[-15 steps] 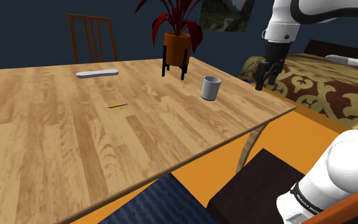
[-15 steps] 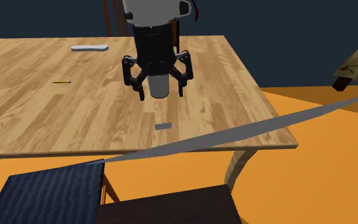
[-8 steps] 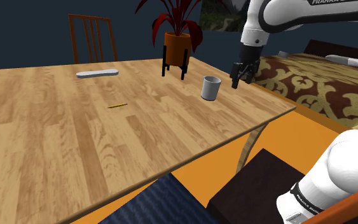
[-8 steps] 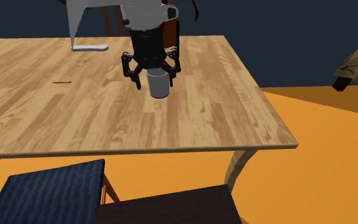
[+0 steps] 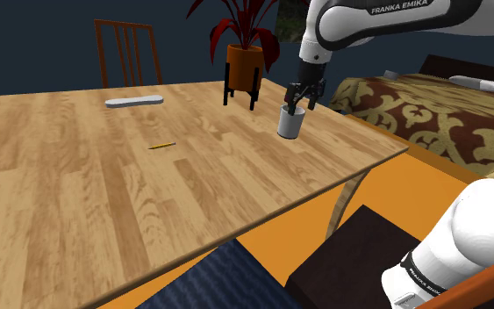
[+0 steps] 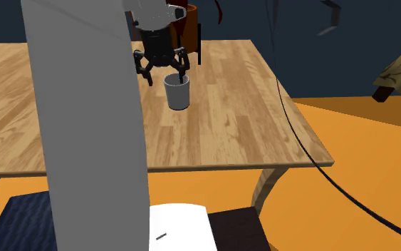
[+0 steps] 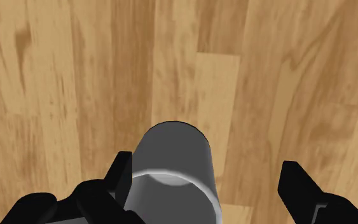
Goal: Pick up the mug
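On the light wooden plank table (image 5: pixel 78 202), toward its far right edge in the shoulder view, the plain grey cylindrical mug (image 5: pixel 289 123) is standing upright. The all-black two-finger gripper (image 5: pixel 296 101) is hovering just above its rim, fingers spread wide and gripping nothing. The approach is the step in hand. Next, I judge, the hand needs centring, lowering, then closing. The wrist view is showing the mug close to one finger (image 7: pixel 110 191) and well off the other, an offset the shoulder view is not revealing. Farther back, an orange plant pot on a black stand (image 5: pixel 244 68) is standing.
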